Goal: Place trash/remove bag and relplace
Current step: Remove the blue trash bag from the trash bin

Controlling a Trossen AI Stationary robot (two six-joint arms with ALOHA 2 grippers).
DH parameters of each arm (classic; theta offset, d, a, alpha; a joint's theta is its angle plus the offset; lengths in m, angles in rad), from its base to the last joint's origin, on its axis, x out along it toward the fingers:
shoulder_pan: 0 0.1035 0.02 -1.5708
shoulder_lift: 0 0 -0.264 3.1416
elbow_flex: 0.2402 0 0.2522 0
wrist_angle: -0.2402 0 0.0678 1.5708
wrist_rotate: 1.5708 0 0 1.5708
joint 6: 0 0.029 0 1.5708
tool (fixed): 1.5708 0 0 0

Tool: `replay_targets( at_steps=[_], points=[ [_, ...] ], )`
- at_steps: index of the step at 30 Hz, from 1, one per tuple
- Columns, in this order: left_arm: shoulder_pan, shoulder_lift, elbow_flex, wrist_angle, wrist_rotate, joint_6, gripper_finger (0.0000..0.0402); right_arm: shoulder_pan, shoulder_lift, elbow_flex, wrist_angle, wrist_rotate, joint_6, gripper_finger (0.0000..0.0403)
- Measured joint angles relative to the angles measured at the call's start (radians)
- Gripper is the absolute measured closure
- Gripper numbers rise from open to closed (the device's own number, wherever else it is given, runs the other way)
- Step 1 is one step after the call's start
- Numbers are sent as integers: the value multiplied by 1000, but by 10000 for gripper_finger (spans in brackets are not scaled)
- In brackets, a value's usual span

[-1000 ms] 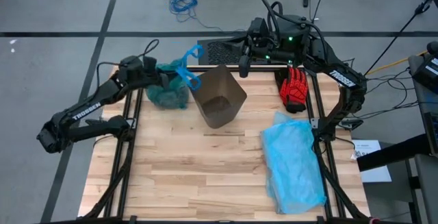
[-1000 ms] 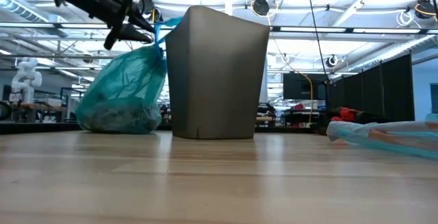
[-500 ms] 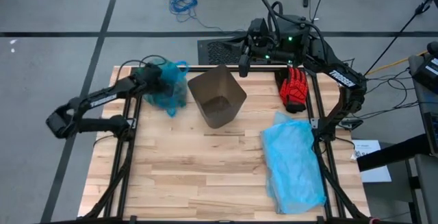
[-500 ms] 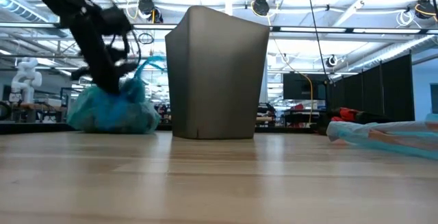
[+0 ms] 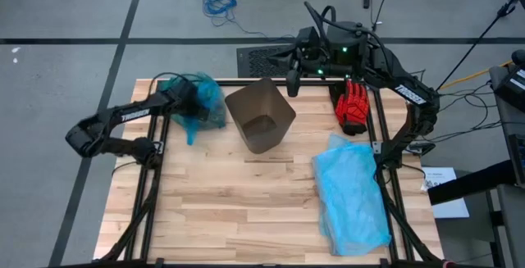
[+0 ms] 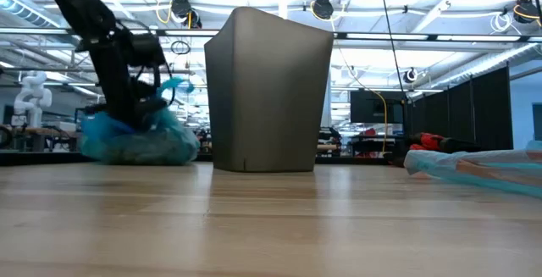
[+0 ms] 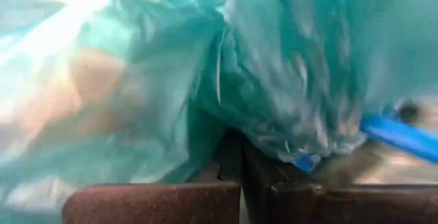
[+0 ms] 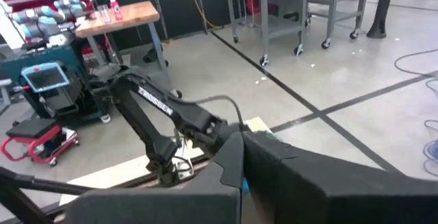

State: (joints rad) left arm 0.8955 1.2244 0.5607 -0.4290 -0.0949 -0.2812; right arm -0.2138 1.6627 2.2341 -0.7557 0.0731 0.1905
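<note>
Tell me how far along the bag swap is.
Done: the teal bag is out of the brown bin, on the table beside it. In hand: the left pincer is at that bag. Left: relining the bin; the pale blue bag lies untouched.

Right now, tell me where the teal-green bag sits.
In the high view the bag lies at the table's far left corner, just left of the brown bin, with the left end effector shut on it.
</note>
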Motion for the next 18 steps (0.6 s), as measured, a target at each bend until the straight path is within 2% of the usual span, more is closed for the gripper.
replay_targets(
  at_steps=[7,12,18],
  points=[
    [0,-168,126,-104,73,105,400,0,0,0,-2,0,0,396],
    [0,-265,222,-186,76,162,400,0,0,0,-2,0,0,371],
    [0,-327,328,-286,89,167,390,0,0,0,-3,0,0,336]
  ],
)
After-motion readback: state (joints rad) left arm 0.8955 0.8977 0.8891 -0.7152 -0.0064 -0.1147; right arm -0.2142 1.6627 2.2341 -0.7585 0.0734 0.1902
